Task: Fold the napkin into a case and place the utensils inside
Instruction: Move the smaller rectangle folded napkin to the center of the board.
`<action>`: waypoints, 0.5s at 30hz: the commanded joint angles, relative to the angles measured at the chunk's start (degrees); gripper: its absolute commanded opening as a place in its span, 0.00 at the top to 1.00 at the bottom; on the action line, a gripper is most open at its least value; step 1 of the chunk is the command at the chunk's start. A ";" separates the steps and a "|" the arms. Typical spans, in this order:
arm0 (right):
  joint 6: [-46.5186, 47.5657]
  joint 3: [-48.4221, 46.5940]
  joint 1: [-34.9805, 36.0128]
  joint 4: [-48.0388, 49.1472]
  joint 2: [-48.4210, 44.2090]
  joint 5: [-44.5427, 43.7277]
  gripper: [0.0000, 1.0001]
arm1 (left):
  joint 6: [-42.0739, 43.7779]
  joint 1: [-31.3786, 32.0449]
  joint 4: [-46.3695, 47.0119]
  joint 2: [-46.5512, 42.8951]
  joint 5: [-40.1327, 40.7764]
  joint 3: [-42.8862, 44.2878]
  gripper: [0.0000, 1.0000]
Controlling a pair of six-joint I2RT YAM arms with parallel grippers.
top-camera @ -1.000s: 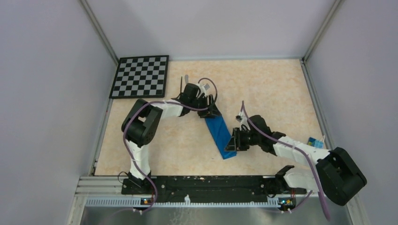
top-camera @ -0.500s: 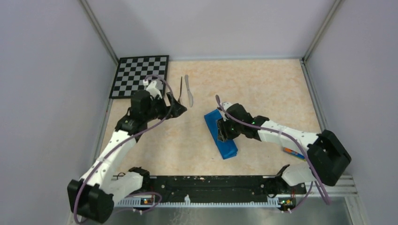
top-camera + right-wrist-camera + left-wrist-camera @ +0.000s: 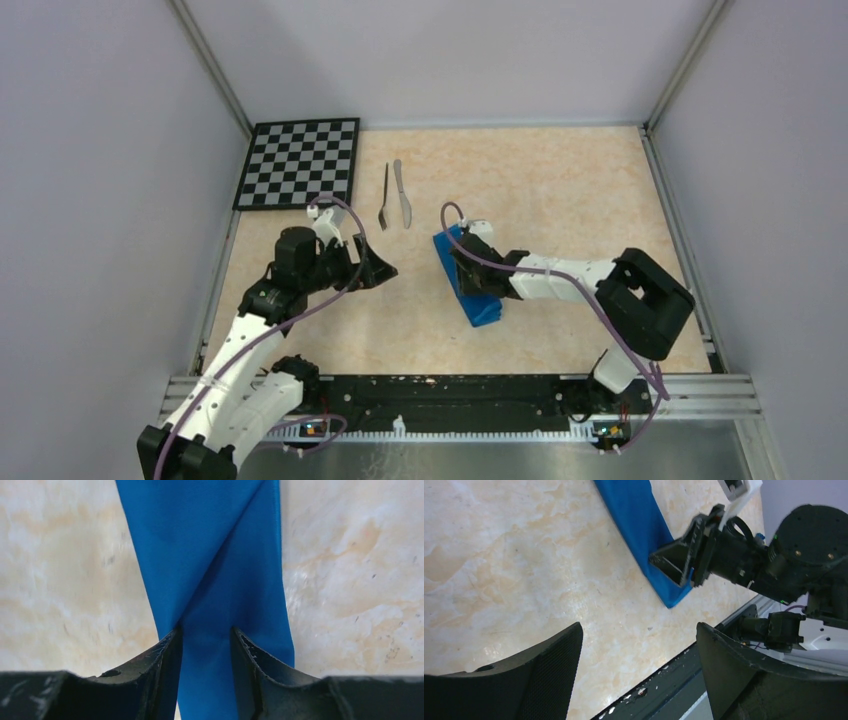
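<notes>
Pale lilac walls (image 3: pixel 450 50) box in your marbled beige table (image 3: pixel 560 190), with a checkerboard (image 3: pixel 300 162) at its far-left corner. The case (image 3: pixel 484 308) lies mid-table, its long axis slanting from far-left to near-right. Your left gripper (image 3: pixel 639 635) gapes wide and empty, well left of it. Your right gripper (image 3: pixel 206 632) is at the case, jaws narrowly apart; whether they pinch cloth, you cannot tell. The fork (image 3: pixel 384 196) and knife (image 3: pixel 402 192) lie side by side beyond the case, running front to back

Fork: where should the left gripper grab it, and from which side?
Probably mid-handle, straight down from above, with the left gripper straddling its width. The fork lies flat on the table, so no side approach gets under it, and the knife lies close on its right, closest at the far end.
</notes>
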State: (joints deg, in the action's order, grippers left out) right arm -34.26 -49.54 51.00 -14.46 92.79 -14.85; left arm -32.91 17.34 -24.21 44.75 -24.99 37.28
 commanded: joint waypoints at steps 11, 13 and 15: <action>-8.39 -12.52 -24.59 1.93 16.47 0.21 0.59 | 2.90 0.15 4.07 -1.25 -10.08 -0.18 0.12; -6.50 -18.80 -27.52 1.27 20.69 4.34 0.59 | 3.37 0.15 5.14 -0.81 -10.82 -0.89 0.12; -4.48 -26.28 -28.32 -1.01 25.63 5.78 0.59 | 4.08 0.14 5.57 -0.05 -10.64 -1.07 0.12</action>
State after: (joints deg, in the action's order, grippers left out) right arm -43.40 -66.70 25.52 -7.44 108.77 -14.22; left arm -31.09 17.34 -22.70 44.27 -33.71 36.82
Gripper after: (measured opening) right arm 0.411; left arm 0.880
